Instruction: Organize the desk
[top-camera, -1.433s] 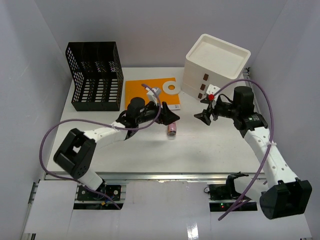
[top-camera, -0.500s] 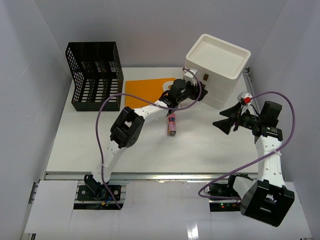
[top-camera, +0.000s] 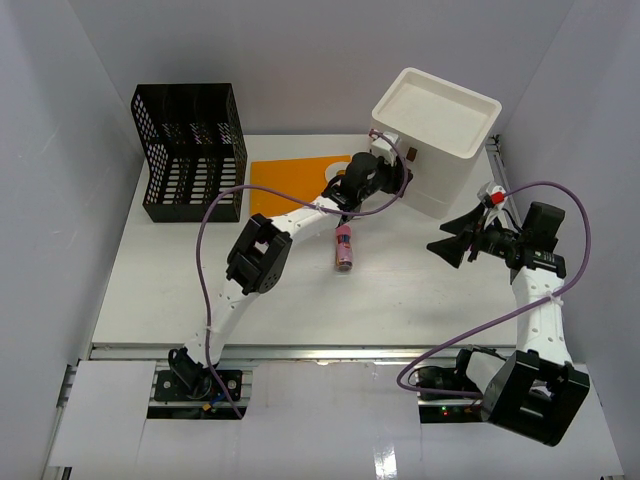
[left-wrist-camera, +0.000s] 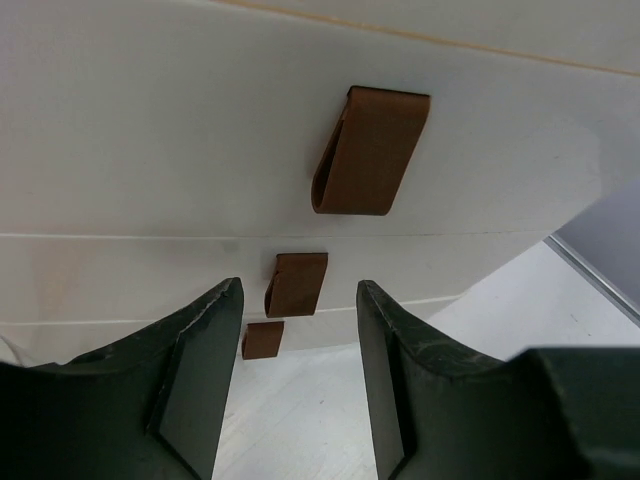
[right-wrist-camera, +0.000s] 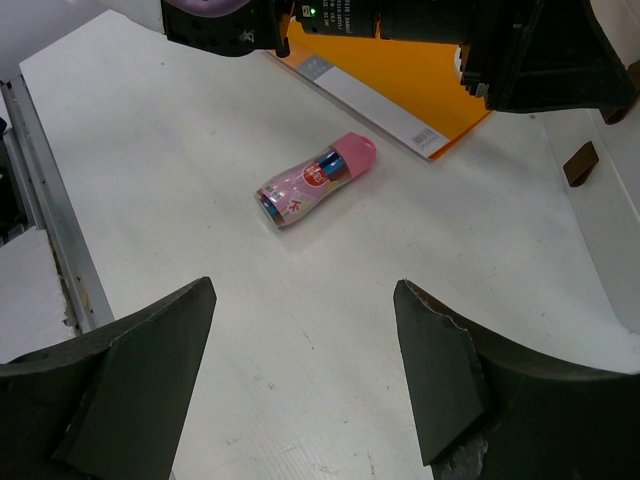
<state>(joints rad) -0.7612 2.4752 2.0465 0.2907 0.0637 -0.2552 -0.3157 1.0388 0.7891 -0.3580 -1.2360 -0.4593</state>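
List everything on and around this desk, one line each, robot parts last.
Desk: one, white, under everything.
File rack: one, black mesh, far left corner.
Folder: one, orange, lying flat at far middle, partly under the left arm.
Drawer box: one, white, far right.
Drawer handles: three, brown, on the box's front.
Bottle: one, pink, lying on its side mid-desk.
Cables: two, purple, looping along the arms.
Left fingers: two, dark, open, facing the drawer handles.
Right fingers: two, dark, open, above the desk right of the bottle.
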